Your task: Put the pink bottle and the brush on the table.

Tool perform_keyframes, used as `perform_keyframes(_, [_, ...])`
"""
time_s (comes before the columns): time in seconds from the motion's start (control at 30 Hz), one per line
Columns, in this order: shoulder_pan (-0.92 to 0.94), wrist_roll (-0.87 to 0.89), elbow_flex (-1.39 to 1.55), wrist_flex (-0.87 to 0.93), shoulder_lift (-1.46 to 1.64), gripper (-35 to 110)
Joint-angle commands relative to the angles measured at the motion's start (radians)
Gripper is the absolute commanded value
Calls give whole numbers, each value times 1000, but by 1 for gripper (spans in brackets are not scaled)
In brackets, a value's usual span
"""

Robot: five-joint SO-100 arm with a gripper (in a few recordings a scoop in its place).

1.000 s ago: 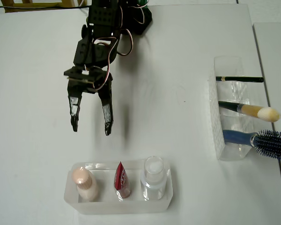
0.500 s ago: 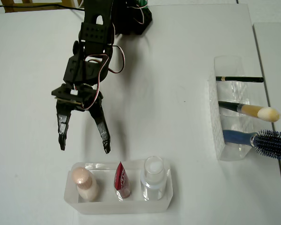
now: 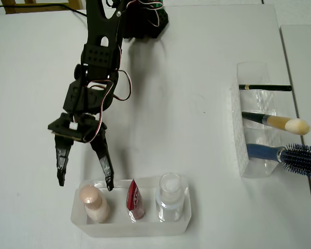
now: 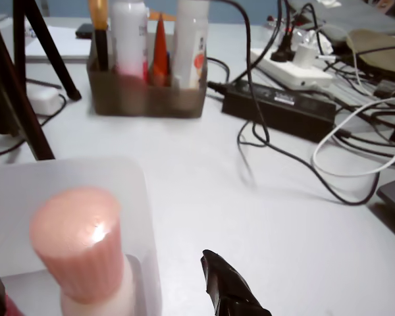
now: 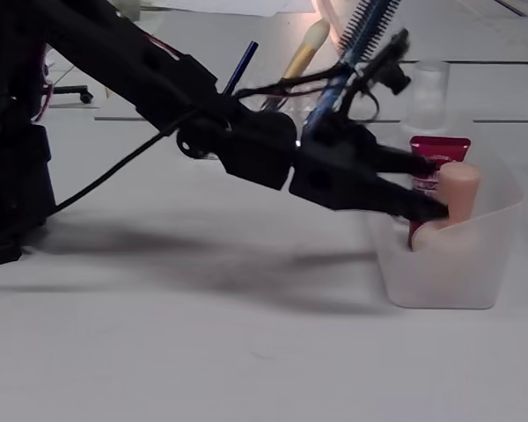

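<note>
Gripper [image 3: 85,183] open, jaws spread wide, empty, hanging just short of the near-side rim of the low tray [image 3: 184,220], tips about level with the pink bottle [image 3: 95,204]. In the overhead view one fingertip sits at the tray's rim just beside the bottle's cap, the other outside the tray's left end; no contact with the bottle that I can make out. Wrist view puts the ribbed pink cap [image 4: 77,242] large and close, a little left of centre between the fingers. Fixed view agrees: fingers reach in level with the bottle's neck [image 5: 458,195], not closed on it. Bottle stands upright at the left end of the tray, red tube [image 3: 135,199] next to it in the middle, clear bottle [image 3: 170,197] at the right end. The brush [image 3: 277,122] lies well right of the tray, in the middle slot of the tall holder [image 3: 240,136], between a dark pencil [image 3: 265,87] and a blue hairbrush [image 3: 295,155], untouched. Table [image 3: 197,52] bears neither item yet. Judgement: nothing delivered so far; first grasp is being lined up. Left to do: close on the bottle, lift and set it down, then the same for the brush.
</note>
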Motion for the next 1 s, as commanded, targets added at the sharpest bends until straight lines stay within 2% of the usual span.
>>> perform_keyframes(0.0, [3,-5,-77,-15,-2,48])
perform_keyframes(0.97, [-89,-28,-377,-17,-270,43])
